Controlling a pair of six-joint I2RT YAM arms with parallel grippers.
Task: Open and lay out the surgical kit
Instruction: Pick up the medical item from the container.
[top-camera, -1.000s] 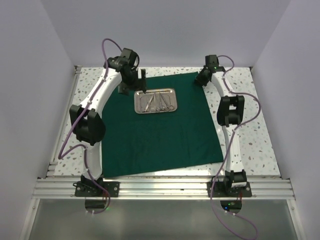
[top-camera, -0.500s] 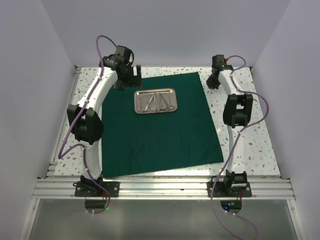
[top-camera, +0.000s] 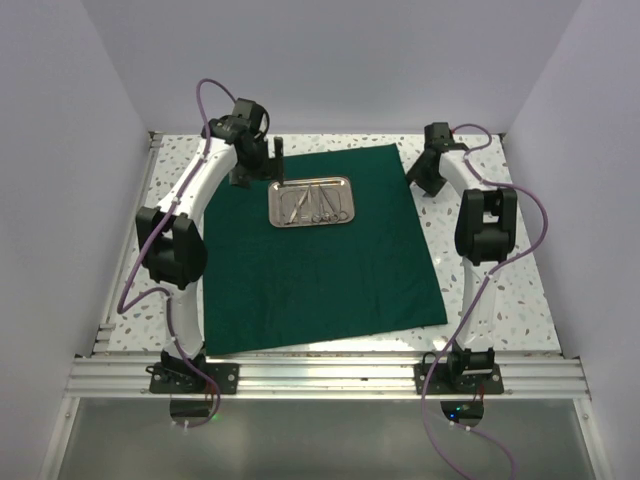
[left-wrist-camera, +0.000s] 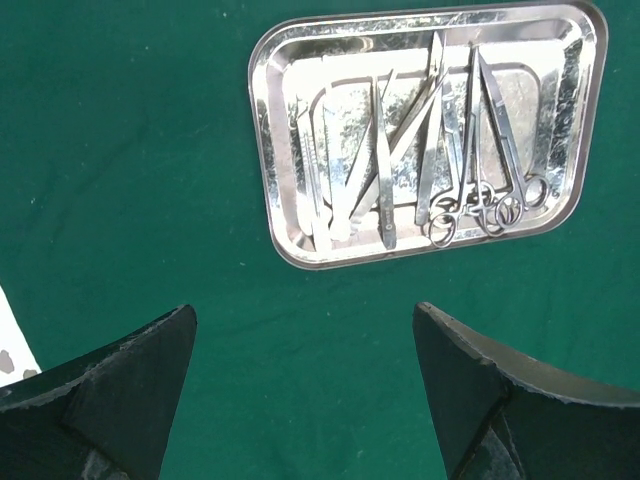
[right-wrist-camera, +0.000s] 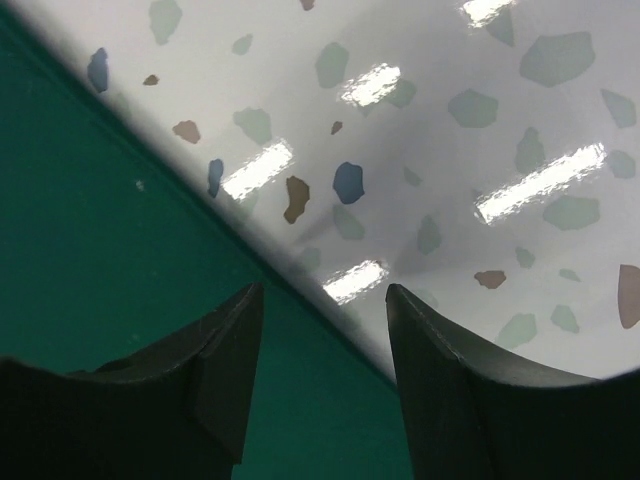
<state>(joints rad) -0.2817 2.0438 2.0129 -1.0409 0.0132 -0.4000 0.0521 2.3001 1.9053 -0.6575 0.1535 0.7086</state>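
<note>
Two claws, the left wide, the right part open, both empty: we see the left claw (left-wrist-camera: 303, 335) above the cloth (top-camera: 320, 265) beside the tray (left-wrist-camera: 264, 120), and the right claw (right-wrist-camera: 322, 300) over the cloth's edge on the table (right-wrist-camera: 450, 120). We judge a low pass could snag the cloth, sliding the tray and scattering the instruments (left-wrist-camera: 430, 160).

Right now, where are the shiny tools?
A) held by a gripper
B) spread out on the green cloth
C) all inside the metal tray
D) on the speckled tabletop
C: the left wrist view shows the tools all lying inside the metal tray, which sits on the green cloth.
</note>
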